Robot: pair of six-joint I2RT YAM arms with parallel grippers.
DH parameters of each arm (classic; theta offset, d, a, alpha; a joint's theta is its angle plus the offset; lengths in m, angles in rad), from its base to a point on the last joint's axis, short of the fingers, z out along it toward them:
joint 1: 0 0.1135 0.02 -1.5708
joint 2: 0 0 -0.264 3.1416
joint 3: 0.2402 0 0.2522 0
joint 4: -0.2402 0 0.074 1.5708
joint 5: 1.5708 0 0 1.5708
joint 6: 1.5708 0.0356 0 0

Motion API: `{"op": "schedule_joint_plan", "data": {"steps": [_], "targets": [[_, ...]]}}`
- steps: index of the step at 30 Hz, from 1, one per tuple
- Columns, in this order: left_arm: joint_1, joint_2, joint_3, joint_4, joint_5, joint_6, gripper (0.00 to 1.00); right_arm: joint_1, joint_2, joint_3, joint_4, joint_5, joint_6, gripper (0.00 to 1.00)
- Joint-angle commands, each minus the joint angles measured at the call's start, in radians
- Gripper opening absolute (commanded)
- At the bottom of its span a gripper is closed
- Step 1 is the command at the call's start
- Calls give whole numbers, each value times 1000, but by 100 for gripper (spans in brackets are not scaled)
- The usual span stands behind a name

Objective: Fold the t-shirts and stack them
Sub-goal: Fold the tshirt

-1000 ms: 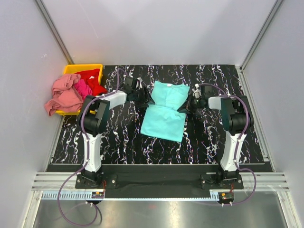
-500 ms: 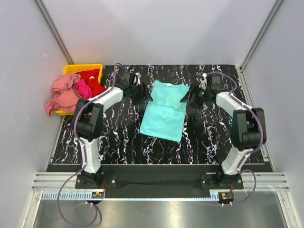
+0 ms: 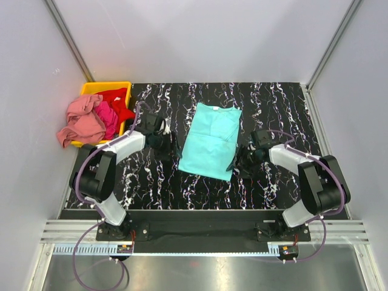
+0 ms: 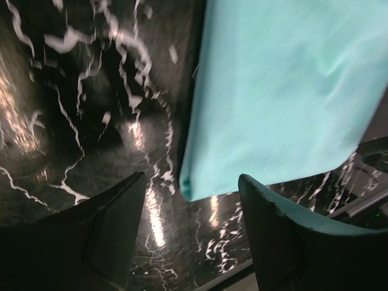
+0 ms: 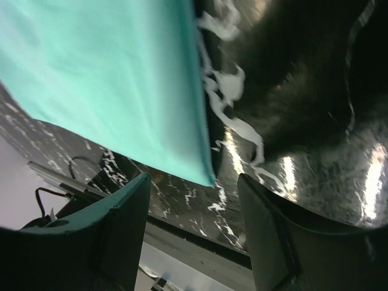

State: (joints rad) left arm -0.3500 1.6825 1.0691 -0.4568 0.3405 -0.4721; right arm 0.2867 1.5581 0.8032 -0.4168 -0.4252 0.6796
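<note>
A turquoise-teal t-shirt [image 3: 209,140] lies flat in a long narrow fold in the middle of the black marbled table [image 3: 273,103]. My left gripper [image 3: 165,144] hovers open just left of its near-left corner. In the left wrist view the teal t-shirt [image 4: 285,91] ends in that corner just ahead of the open left gripper [image 4: 193,203]. My right gripper [image 3: 241,159] is open beside the near-right corner. The right wrist view shows the teal t-shirt [image 5: 109,79] with its corner just ahead of the right gripper [image 5: 194,188]. Neither holds anything.
A yellow bin [image 3: 109,86] stands at the table's far left. It holds a salmon pink shirt [image 3: 82,121] spilling over its edge, a magenta shirt [image 3: 108,113] and a red shirt [image 3: 118,99]. Grey walls close in the table on three sides.
Both grippers have come down from the teal shirt's far sleeve sides to its near corners. The right gripper has opened.
</note>
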Motion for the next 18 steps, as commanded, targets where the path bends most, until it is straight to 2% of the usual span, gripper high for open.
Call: {"op": "schedule_joint_plan", "data": {"steps": [1, 6, 9, 18], "targets": [[3, -30, -66, 49, 61, -13, 66, 9, -79, -53, 16, 80, 67, 65], [-15, -12, -110, 72, 63, -13, 63, 17, -106, -130, 76, 59, 81, 61], [-29, 6, -126, 81, 72, -19, 60, 29, -101, -148, 118, 40, 81, 54], [-66, 29, -136, 79, 22, -19, 52, 71, -70, -176, 153, 57, 107, 49]]}}
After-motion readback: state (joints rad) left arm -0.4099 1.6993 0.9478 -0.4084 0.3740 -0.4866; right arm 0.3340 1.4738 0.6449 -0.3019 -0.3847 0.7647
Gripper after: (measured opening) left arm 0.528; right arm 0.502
